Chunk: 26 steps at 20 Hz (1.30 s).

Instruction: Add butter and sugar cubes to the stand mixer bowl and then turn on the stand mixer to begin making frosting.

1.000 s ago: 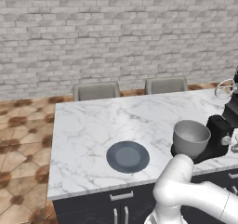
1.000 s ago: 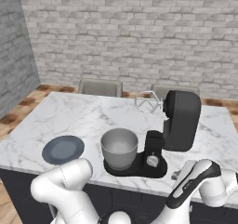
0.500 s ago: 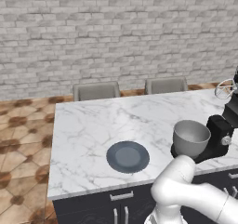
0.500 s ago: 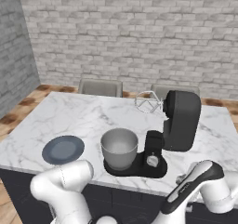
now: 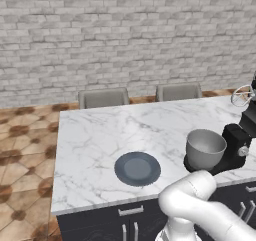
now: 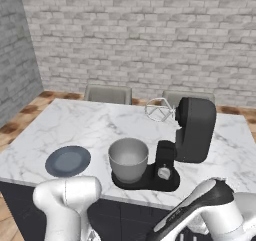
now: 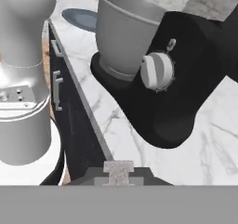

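Pincer (image 7: 118,171) pressed together, empty, low in front of the mixer (image 6: 186,135). Bowl (image 6: 128,159) sits on the mixer's base, plate (image 6: 68,161) left of it on the worktop (image 6: 95,122).

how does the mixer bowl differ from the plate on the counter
The stand mixer bowl is deep and tapers to a narrow base; the plate is flat and shallow. The bowl is light grey, the plate darker blue-grey. The bowl sits on the stand mixer base, the plate directly on the marble counter. Both are round.
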Available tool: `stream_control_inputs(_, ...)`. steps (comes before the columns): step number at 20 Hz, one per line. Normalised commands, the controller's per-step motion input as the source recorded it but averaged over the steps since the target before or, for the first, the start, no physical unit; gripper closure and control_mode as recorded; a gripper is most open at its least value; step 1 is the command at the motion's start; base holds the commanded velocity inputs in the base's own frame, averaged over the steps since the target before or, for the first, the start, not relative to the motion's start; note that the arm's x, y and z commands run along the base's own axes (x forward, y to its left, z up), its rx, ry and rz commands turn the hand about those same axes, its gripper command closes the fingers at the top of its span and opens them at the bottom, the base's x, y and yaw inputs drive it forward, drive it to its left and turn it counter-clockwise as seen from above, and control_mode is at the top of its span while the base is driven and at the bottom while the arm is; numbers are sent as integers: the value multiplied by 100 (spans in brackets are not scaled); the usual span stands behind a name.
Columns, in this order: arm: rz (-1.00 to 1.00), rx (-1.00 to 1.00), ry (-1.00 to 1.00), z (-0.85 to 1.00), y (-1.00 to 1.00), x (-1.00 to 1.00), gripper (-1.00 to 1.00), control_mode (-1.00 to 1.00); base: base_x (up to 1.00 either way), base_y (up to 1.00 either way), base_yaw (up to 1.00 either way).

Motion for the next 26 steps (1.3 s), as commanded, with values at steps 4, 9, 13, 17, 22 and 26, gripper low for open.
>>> stream_control_inputs(4,-9,-22,-13,64,36,-89,100,-100,0,0,0)
stream_control_inputs(9,-5,-35,-8,69,53,-64,100,-100,0,0,0)
stream_control_inputs(13,-1,-48,-1,74,65,-32,100,-100,0,0,0)
stream_control_inputs(17,0,-51,0,76,70,-17,100,-100,0,0,0)
stream_control_inputs(22,0,-47,6,80,69,-1,100,-100,0,0,0)
stream_control_inputs(26,0,-37,16,75,62,0,100,-100,0,0,0)
